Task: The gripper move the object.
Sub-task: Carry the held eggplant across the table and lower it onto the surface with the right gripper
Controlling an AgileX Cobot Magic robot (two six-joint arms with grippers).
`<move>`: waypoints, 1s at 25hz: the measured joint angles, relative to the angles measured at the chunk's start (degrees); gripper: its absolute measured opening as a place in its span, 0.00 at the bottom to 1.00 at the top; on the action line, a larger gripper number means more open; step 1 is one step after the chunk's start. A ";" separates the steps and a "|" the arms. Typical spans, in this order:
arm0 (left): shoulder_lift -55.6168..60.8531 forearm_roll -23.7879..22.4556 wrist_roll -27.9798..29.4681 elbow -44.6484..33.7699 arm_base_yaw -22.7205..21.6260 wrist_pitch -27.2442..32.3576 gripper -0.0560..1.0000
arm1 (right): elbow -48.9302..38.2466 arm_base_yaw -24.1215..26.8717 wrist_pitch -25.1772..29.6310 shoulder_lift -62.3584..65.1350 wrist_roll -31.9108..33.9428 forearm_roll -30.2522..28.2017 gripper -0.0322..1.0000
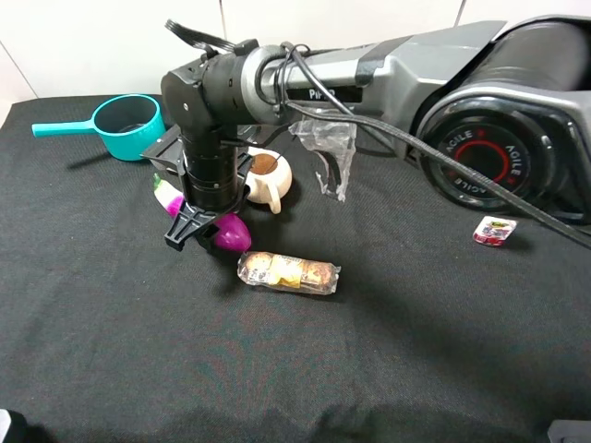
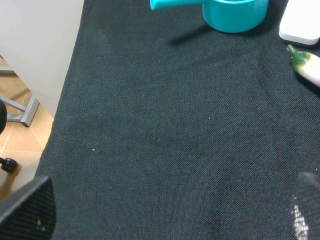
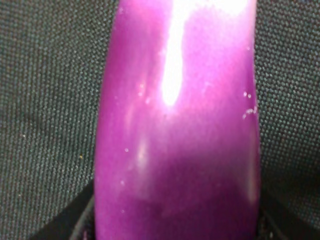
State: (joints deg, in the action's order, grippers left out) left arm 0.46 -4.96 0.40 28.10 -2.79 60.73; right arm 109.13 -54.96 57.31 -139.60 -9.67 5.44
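Two grippers are shown above a table covered in coarse-woven black cloth [image 1: 111,351]. The right gripper [image 1: 197,233], a black claw on a black and grey arm reaching across to the left side of the exterior view, is clamped shut on the glossy magenta-purple toy eggplant [image 1: 233,233]. The elongated body is gripped near its middle, with the white neck and green stem tip protruding on one side of the claw and the rounded purple end on the other. In the right wrist view the toy eggplant [image 3: 177,140] fills the frame, smooth and shiny under a bright glare stripe, with dark fingers [image 3: 65,225] seen at its flanks. Whether it is resting on the cloth or raised just clear cannot be told. The left gripper [image 2: 165,214] is spread wide over bare cloth, with nothing between its mesh-textured fingertips [image 2: 25,212]. A snack roll wrapped in clear film [image 1: 288,272] is laid just beside the purple end. Behind the arm a cream rounded cup [image 1: 270,175] and a teal long-handled saucepan [image 1: 129,125] are set, and a piece of crumpled clear plastic hangs from the arm. A small red-and-white packet [image 1: 494,231] is placed well apart to the right.
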 joint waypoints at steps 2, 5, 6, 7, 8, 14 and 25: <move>0.00 0.00 0.00 0.00 0.00 0.00 0.99 | 0.00 0.00 0.00 -0.56 0.00 0.12 0.41; 0.00 0.00 0.00 0.00 0.00 0.00 0.99 | 0.00 0.00 0.00 -1.06 0.00 0.32 0.41; 0.00 0.00 0.00 0.00 0.00 0.00 0.99 | 0.00 0.00 -0.09 -1.06 0.00 0.36 0.41; 0.00 0.00 0.00 0.00 0.00 0.00 0.99 | 0.00 0.00 -0.15 -1.06 0.00 0.36 0.41; 0.00 0.00 0.00 0.00 0.00 0.00 0.99 | 0.00 0.00 -0.19 -1.06 -0.06 0.36 0.41; 0.00 0.00 0.00 0.00 0.00 0.00 0.99 | 0.00 0.00 -0.19 -1.06 -0.45 0.36 0.41; 0.00 0.00 0.00 0.00 0.00 0.00 0.99 | 0.00 0.00 -0.19 -1.06 -0.45 0.36 0.41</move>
State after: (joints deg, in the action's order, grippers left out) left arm 0.46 -4.96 0.40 28.10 -2.79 60.73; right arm 109.13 -54.96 57.11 -140.66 -10.12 5.81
